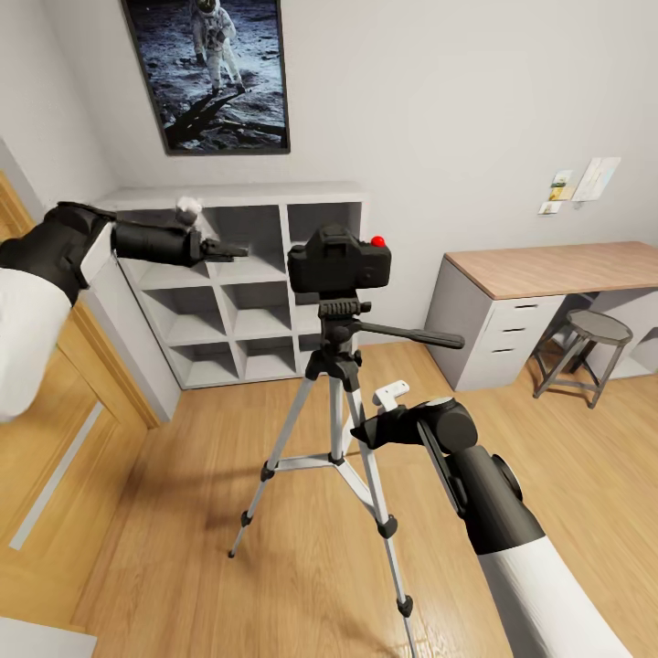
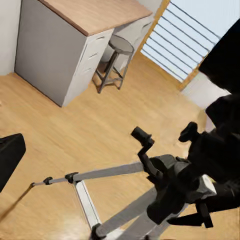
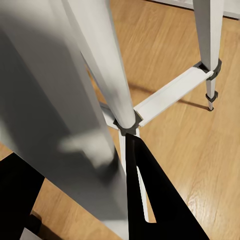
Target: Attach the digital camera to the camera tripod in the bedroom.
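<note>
The digital camera (image 1: 339, 260) is sitting on the head of the camera tripod (image 1: 335, 429), red button up, in the middle of the bedroom's light wood floor (image 1: 228, 457). The tripod is standing upright with its three silver legs spread, and its long black pan handle (image 1: 411, 335) is pointing toward the wood-topped desk (image 1: 548, 267) and the stool (image 1: 585, 352) tucked beside it.

The left gripper (image 1: 228, 248) is hanging out to the side at about camera height, well apart from the camera, in front of the grey cube shelf (image 1: 247, 302) — its fingers are looking close together, and it is holding nothing. From the left wrist view the tripod's head and legs (image 2: 150, 185) are lying below it, with the desk (image 2: 85, 30) beyond.

The right gripper (image 1: 366, 429) is reaching in low, just beside one tripod leg below the head. In the right wrist view a dark finger (image 3: 150, 195) is lying right next to the pale leg (image 3: 105, 75) — whether it is gripping the leg or only near it, I cannot tell.

The astronaut poster (image 1: 208, 73) is hanging on the pale wall above the shelf.
</note>
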Available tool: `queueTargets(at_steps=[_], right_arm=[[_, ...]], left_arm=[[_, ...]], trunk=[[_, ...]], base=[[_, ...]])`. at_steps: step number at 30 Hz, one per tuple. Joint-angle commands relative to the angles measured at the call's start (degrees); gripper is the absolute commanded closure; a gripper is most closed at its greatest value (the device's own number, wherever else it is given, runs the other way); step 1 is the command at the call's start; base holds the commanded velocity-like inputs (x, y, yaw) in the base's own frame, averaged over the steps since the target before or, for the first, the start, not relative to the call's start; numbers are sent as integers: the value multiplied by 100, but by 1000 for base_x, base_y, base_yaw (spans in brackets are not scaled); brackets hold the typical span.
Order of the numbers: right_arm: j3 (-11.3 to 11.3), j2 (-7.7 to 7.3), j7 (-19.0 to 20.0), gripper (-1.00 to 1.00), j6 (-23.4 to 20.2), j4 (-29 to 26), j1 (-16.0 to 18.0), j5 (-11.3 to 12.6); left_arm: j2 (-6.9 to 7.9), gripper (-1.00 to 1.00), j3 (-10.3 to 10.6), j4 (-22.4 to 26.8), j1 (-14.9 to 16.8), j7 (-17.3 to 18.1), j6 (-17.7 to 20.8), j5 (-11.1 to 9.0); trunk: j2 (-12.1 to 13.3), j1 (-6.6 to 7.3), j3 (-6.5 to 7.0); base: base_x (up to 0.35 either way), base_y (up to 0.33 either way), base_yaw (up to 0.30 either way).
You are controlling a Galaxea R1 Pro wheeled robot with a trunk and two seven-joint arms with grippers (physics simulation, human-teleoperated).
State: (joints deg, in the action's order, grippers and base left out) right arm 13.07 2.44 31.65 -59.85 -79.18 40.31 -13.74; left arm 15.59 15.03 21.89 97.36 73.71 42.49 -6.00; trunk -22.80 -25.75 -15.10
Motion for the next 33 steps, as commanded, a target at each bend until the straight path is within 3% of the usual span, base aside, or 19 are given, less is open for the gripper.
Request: queueTargets(at_steps=[1,5,6,11,12,17,18,24,25,29,30,33], right_arm=[[-5,3,47,100,-15,-1,4,-304],[-6,3,50,100,-15,-1,5,-304],[-6,3,50,100,-15,-1,6,-301],[-4,3,51,100,-15,-1,5,-298],[-4,3,51,100,-15,-1,7,-297],[0,3,51,100,-15,-1,4,-296],[1,4,51,100,-15,-6,4,-296],[2,3,51,100,-15,-36,7,-296],[-1,3,51,100,-15,-43,7,-296],[-4,3,51,100,-15,-49,5,-296],[-5,3,51,100,-15,-51,5,-296],[-6,3,53,100,-15,-48,5,-293]], left_arm=[[32,-100,40,-453,8,-194,139,-56],[61,-100,39,-1322,8,-764,211,-41],[72,-100,41,-1633,-10,-1127,219,-40],[138,-100,43,-1997,-360,-2150,212,-52],[163,-100,40,-2062,-607,-2531,208,-64],[178,-100,37,-2136,-1406,-3281,98,-80],[179,-100,36,-2147,-1788,-3502,-41,-84],[176,-100,27,-2170,-2897,-3993,-822,-176],[175,-100,23,-2174,-3234,-4123,-1092,-272],[159,-100,18,-2178,-3866,-4427,-1496,-617],[138,-100,18,-2179,-4155,-4637,-1611,-847],[94,-100,18,-2179,-4544,-5018,-1716,-1202]], trunk=[[-12,-3,-12],[-12,-3,-12],[-12,-3,-12],[-12,-3,-12],[-12,-3,-12],[-12,-3,-12],[-12,-3,-12],[-12,-3,-12],[-12,-3,-12],[-12,-3,-12],[-12,-3,-12],[-12,-3,-12]], base=[[0,0,0],[0,0,0],[0,0,0],[0,0,0],[0,0,0],[0,0,0],[0,0,0],[0,0,0],[0,0,0],[0,0,0],[0,0,0],[0,0,0]])
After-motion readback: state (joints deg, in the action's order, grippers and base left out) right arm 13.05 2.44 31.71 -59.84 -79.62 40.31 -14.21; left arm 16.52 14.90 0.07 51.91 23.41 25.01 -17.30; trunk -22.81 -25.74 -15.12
